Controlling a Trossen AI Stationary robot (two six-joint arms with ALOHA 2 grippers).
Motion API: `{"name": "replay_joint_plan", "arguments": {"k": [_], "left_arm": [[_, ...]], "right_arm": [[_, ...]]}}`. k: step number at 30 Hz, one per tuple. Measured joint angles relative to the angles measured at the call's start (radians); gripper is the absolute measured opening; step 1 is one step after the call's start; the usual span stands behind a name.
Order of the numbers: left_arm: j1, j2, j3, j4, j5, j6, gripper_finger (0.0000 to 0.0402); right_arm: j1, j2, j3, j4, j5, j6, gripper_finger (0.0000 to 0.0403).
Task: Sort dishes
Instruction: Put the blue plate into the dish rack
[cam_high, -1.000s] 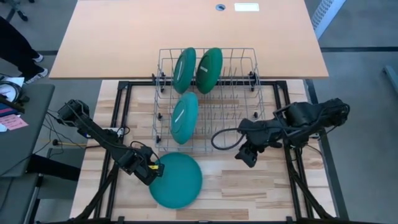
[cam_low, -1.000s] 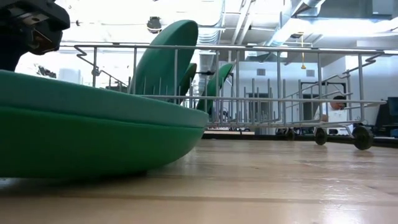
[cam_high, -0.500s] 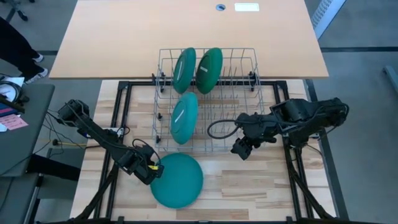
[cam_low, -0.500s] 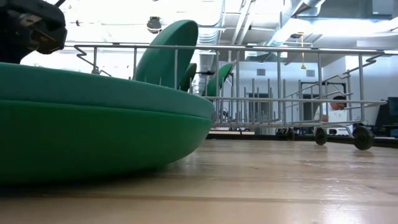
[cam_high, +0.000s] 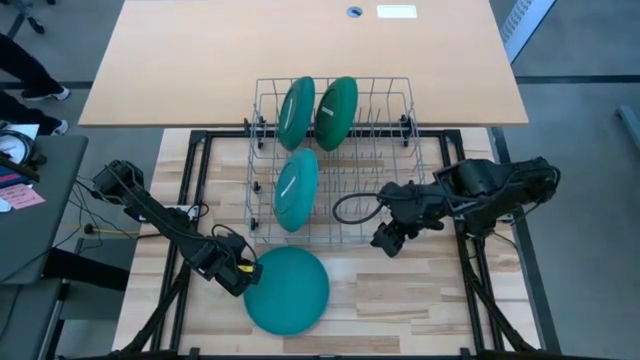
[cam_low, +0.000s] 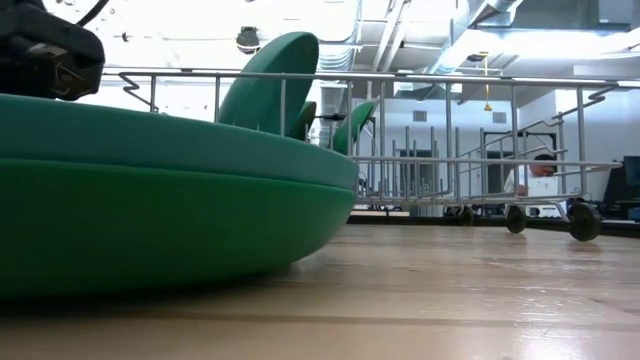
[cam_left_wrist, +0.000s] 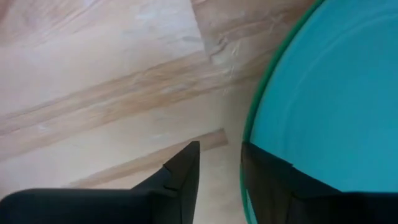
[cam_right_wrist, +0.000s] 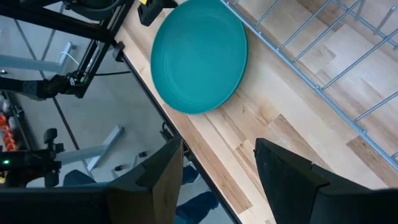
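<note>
A teal plate (cam_high: 287, 290) lies on the wooden table near its front edge; it also shows in the low view (cam_low: 160, 220) and the right wrist view (cam_right_wrist: 199, 56). My left gripper (cam_high: 243, 275) is open at the plate's left rim, one finger on each side of it. Three more plates stand on edge between the tines of the wire rack (cam_high: 380, 150): a green one (cam_high: 296, 112), a dark green one (cam_high: 337, 110) and a teal one (cam_high: 296, 188). My right gripper (cam_high: 385, 243) is open and empty by the rack's near right side. My left gripper straddles the plate's left rim (cam_left_wrist: 246, 149), coming slanting down from the table's left. One finger (cam_left_wrist: 267, 174) lies over the plate's inside just within the rim. The other finger (cam_left_wrist: 183, 171) is outside, with a strip of table showing between it and the rim. The plate rests on the table.
The rack's right half holds bare tines (cam_high: 385, 120). A second, plain tabletop (cam_high: 300, 50) lies beyond the rack. A black cable loop (cam_high: 350, 210) hangs by my right wrist. A person (cam_low: 540, 175) shows far behind the table.
The teal plate has slid a little along the table toward the right edge, with my left gripper at its left rim. My right gripper has gone toward the table's left and a little toward the rack, staying open.
</note>
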Motion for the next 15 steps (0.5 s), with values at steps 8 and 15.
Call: {"name": "replay_joint_plan", "arguments": {"k": [8, 15], "left_arm": [[-0.005, -0.006, 0.006, 0.008, 0.033, -0.054, 0.011], [-0.019, -0.002, 0.019, 0.034, -0.03, -0.058, 0.0113]], "right_arm": [[-0.019, 0.0, 0.0, 0.0, -0.005, -0.007, 0.0205], [-0.024, 0.0, 0.0, 0.0, -0.007, -0.022, 0.0205]]}}
